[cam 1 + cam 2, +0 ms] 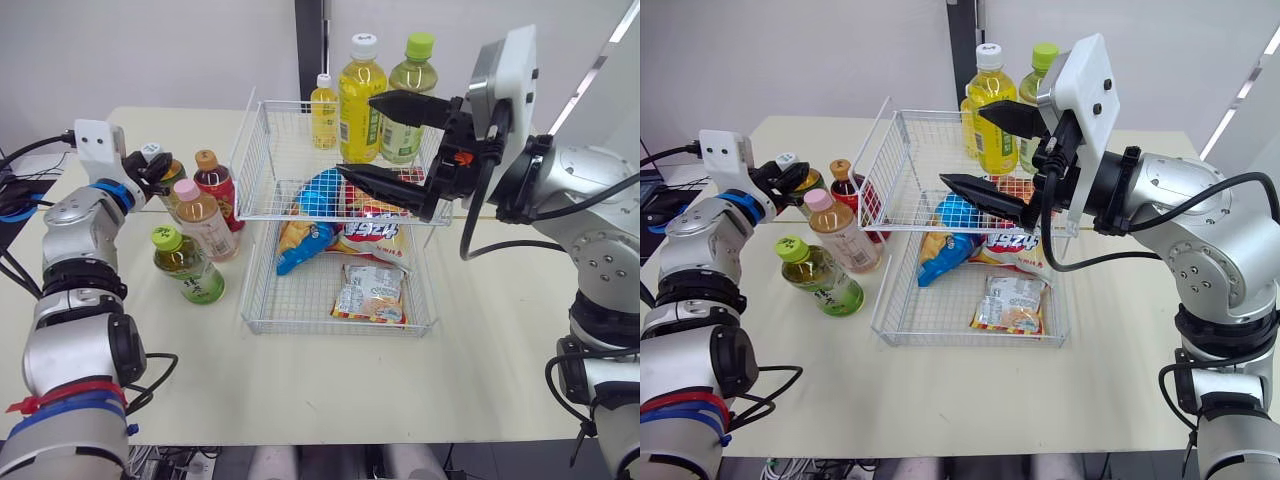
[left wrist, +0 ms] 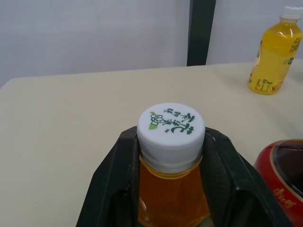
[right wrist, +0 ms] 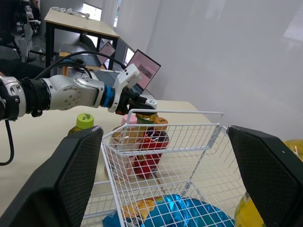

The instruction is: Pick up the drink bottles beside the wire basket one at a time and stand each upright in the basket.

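Left claw: pinching the white-capped bottle just under the cap, one finger on each side of the neck
Held bottle: amber drink, toward the desk's left edge, left of the wire basket, at the back of the bottle group; lifted or standing, cannot tell
Neighbours: red bottle and pink-capped bottle just beside it, green-capped bottle nearer the front edge
Right claw: spread wide, gripping nothing, hovering over the basket's upper shelf
Basket: snack bags on the lower shelf, small yellow bottle upright on the desk behind the basket
Step, as judged: grip made, lift and carry to the basket next
Risk, slip: narrow grip high on a smooth neck, likely to let the bottle swing or drop
Risk, knock: close neighbours likely to topple on a sideways lift
Risk, rim: bottle base may catch the basket's raised wire side
Risk, crowding: right claw above the shelf, in the likely path
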Robot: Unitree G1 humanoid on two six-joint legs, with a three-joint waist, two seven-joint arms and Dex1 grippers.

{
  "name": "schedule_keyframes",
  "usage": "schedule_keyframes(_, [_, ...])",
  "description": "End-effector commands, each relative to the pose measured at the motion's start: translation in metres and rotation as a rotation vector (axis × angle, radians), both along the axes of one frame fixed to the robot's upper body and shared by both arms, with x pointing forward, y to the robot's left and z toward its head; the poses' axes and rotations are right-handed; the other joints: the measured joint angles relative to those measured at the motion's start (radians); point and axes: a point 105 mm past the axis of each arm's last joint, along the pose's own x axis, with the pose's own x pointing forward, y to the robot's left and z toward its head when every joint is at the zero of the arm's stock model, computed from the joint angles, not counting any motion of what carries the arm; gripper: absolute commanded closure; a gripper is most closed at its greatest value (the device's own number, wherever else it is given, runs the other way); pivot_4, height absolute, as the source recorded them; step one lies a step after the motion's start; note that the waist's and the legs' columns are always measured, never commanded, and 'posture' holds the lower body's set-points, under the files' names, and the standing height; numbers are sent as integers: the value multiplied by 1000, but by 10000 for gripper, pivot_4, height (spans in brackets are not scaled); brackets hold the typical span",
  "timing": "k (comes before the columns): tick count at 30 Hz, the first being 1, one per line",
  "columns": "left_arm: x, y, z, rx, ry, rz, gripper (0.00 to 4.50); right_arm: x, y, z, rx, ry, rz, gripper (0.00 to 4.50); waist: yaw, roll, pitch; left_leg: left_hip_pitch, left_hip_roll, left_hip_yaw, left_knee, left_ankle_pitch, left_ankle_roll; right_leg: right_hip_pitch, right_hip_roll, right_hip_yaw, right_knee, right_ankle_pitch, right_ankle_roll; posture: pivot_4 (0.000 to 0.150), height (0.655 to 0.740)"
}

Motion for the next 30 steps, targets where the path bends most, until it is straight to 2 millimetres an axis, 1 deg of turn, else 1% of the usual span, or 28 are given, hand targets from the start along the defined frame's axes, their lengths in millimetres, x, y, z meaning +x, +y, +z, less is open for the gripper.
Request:
schedule_keyframes(1, [-13,19,37,24,-104,38,31401,-7,-3,13,27,-61,1,0,-1,0,0,0,0,0,0,0,0,0,0,0,0,0,0,1500,7400])
schedule_keyframes(3, [-19,25,53,48,-136,48,31401,-7,-3,13,35,-58,4,0,-4,0,0,0,0,0,0,0,0,0,0,0,0,0,0,1500,7400])
schedule_keyframes(5, [-26,28,78,86,-179,42,31401,-7,-3,13,49,-47,11,0,-5,-1,1,-1,1,0,-1,0,0,-2,1,0,0,0,0,1500,7400])
schedule_keyframes(7, [-33,22,106,121,-219,-3,31401,-8,-2,12,49,-39,21,0,-2,-1,1,-3,1,0,-1,0,0,-4,1,0,0,0,0,1500,7400])
schedule_keyframes(10, [-40,4,134,183,-239,-104,31401,-7,-2,12,52,-43,14,0,7,-3,2,-9,1,-1,0,0,0,-8,1,-2,0,0,0,1500,7400])
schedule_keyframes(13, [-52,-20,175,194,-296,-212,31401,-4,-3,12,52,-46,4,0,17,-3,2,-19,-1,-3,3,0,0,-16,0,-2,0,0,1,1500,7400])
schedule_keyframes(14, [-56,-29,188,195,-315,-248,31401,-4,-2,12,51,-47,1,0,19,-3,2,-19,-1,-2,3,0,0,-16,0,-1,0,0,1,1500,7400])
schedule_keyframes(17, [-63,-57,214,184,-345,-356,31401,-2,-3,11,51,-53,-9,0,21,-4,3,-19,-2,-2,2,0,0,-16,0,-1,-1,0,1,1500,7400])
schedule_keyframes(21, [-68,-102,237,171,-362,-522,31401,-1,-4,12,51,-63,-26,0,19,-3,3,-19,-1,-3,2,0,0,-16,1,-1,0,0,1,1500,7400])
schedule_keyframes(22, [-68,-117,241,166,-366,-571,31401,-1,-5,12,52,-68,-36,0,18,-3,3,-19,-1,-3,2,0,0,-16,1,-1,0,0,1,1500,7400])
schedule_keyframes(24, [-66,-139,242,162,-360,-646,31401,0,-6,12,55,-76,-52,0,17,-3,3,-18,-1,-3,2,0,0,-16,1,-1,0,0,1,1500,7400])
schedule_keyframes(27, [-61,-169,238,182,-351,-734,31401,1,-10,13,61,-83,-79,0,10,-3,3,-18,-1,-2,2,0,0,-16,1,0,0,0,1,1500,7400])
schedule_keyframes(28, [-60,-177,239,177,-356,-754,31401,1,-11,14,63,-84,-89,0,6,-3,3,-18,-1,-2,2,0,0,-16,1,0,1,0,1,1500,7400])
schedule_keyframes(30, [-58,-185,240,174,-360,-773,31401,1,-13,14,64,-87,-104,0,2,-2,4,-19,-1,-2,2,0,0,-16,1,0,1,0,1,1500,7400])
